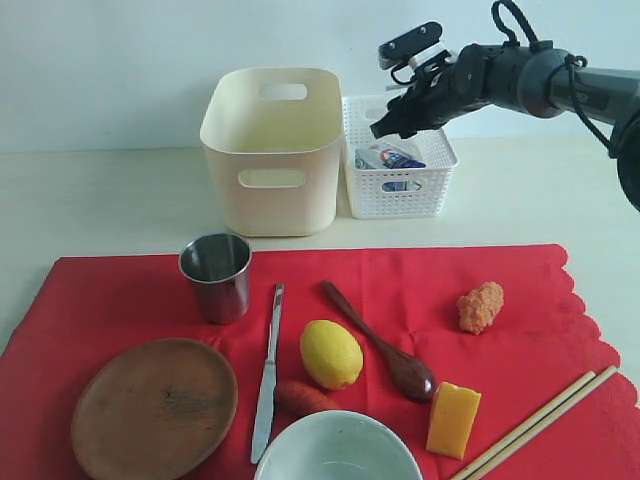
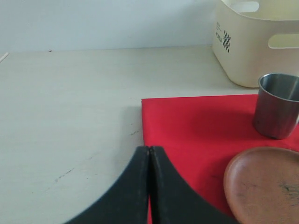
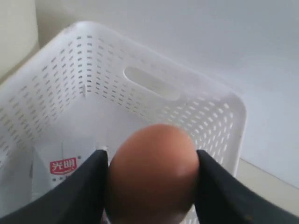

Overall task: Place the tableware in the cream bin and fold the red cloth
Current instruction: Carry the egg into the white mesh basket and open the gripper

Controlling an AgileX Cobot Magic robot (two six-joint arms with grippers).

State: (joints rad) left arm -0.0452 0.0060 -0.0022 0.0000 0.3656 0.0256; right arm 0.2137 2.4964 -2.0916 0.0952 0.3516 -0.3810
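**Inspector:** As matters stand on the table [image 1: 100, 200], where is the tableware?

**Assistant:** All six pieces lie on the red cloth [image 1: 420, 275], which is spread flat.
- The steel cup [image 1: 216, 275] stands upright at the cloth's far left.
- The wooden plate [image 1: 155, 408] sits at its near left corner.
- The silver knife [image 1: 268, 375] lies lengthwise just right of the plate.
- The dark spoon [image 1: 380, 343] lies slanted across the cloth's middle.
- The pale bowl [image 1: 338, 448] is at the near edge, cut off by the frame.
- The chopsticks [image 1: 540, 420] lie paired at the near right corner.

**Inspector:** Other items on the cloth?

**Assistant:** Lemon [image 1: 331, 353], carrot [image 1: 303, 397], cheese [image 1: 454, 418] and an orange crumbly lump [image 1: 481, 306].

**Inspector:** And the cream bin [image 1: 270, 215]?

**Assistant:** It is upright, just beyond the cloth's far edge. The white lattice basket [image 1: 400, 200] also stands beyond that edge, close against the bin.

**Inspector:** Any writing?

**Assistant:** The bin's wall bears a checkered mark [image 2: 226, 41] with small print beside it, too small to read. The carton [image 3: 51, 184] in the basket carries a red label [image 3: 63, 165] reading 光明.

**Inspector:** Grippers?

**Assistant:** The right gripper [image 3: 150, 156] is above the basket, its fingers clamped on a brown egg [image 3: 152, 182]. The left gripper [image 2: 149, 154] is over the cloth's left edge, fingers pressed together with nothing between them.
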